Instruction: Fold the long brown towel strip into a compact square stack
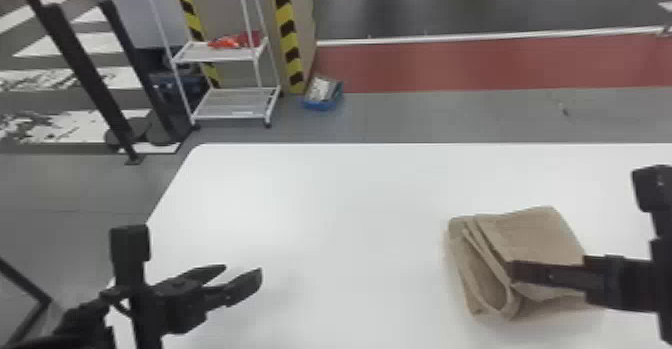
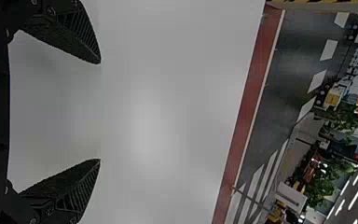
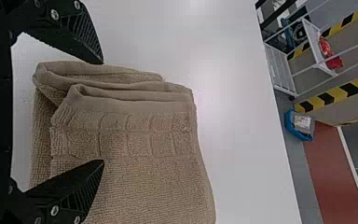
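The brown towel [image 1: 537, 233] lies on the right part of the white table, folded into a layered, roughly square bundle with loose, partly raised folds on its left side. My right gripper [image 1: 517, 272] is over the towel's near half. In the right wrist view the right gripper [image 3: 103, 112] is open, one finger over the ribbed band of the towel [image 3: 154, 172], the other beyond its looped folded edge. At the table's left stands my left gripper [image 1: 245, 278], well away from the towel; in the left wrist view the left gripper [image 2: 100, 111] is open with nothing between its fingers.
The white table [image 1: 325, 198] extends between the two arms, its left edge beside the left arm. Beyond its far edge stand a white wire rack [image 1: 235, 100] and a blue bin [image 1: 322, 95] on the floor.
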### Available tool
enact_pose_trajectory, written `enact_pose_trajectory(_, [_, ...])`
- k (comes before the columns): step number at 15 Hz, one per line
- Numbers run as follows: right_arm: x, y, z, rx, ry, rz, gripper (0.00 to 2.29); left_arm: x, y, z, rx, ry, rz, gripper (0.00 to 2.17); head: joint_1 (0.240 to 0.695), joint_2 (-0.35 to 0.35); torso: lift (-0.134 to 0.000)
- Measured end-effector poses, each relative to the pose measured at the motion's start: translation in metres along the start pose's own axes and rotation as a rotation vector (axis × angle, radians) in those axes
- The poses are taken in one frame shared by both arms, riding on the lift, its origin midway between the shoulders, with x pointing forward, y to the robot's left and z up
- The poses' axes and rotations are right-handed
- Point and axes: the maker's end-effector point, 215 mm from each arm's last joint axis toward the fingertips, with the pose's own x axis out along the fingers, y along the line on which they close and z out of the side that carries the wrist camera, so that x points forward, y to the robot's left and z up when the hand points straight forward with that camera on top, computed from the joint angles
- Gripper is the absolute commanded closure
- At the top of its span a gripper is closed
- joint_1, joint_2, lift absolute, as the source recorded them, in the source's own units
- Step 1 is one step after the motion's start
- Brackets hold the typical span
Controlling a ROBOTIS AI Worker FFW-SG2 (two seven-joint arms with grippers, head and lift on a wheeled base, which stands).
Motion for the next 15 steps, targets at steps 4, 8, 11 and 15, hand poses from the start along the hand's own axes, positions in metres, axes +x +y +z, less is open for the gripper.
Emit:
enact_pose_trajectory(4, [0.018,-0.004,0.003,-0.076,-0.020,0.015,0.92,0.004,-0.004,-0.005,0.001,0.011,-0.005,0.14,0.695,0.126,-0.124])
enact_pose_trajectory(8, [0.048,0.019,-0.006,-0.149,0.024,0.065,1.15,0.003,-0.001,-0.007,-0.001,0.016,-0.001,0.14,0.695,0.161,-0.124])
enact_pose_trajectory(11, [0.065,0.042,-0.023,-0.183,0.071,0.105,1.15,0.003,0.001,-0.009,-0.003,0.019,0.001,0.14,0.695,0.207,-0.124])
enact_pose_trajectory(15, [0.062,0.074,-0.020,-0.229,0.040,0.175,1.15,0.003,0.001,-0.010,-0.004,0.021,-0.001,0.14,0.695,0.248,-0.124])
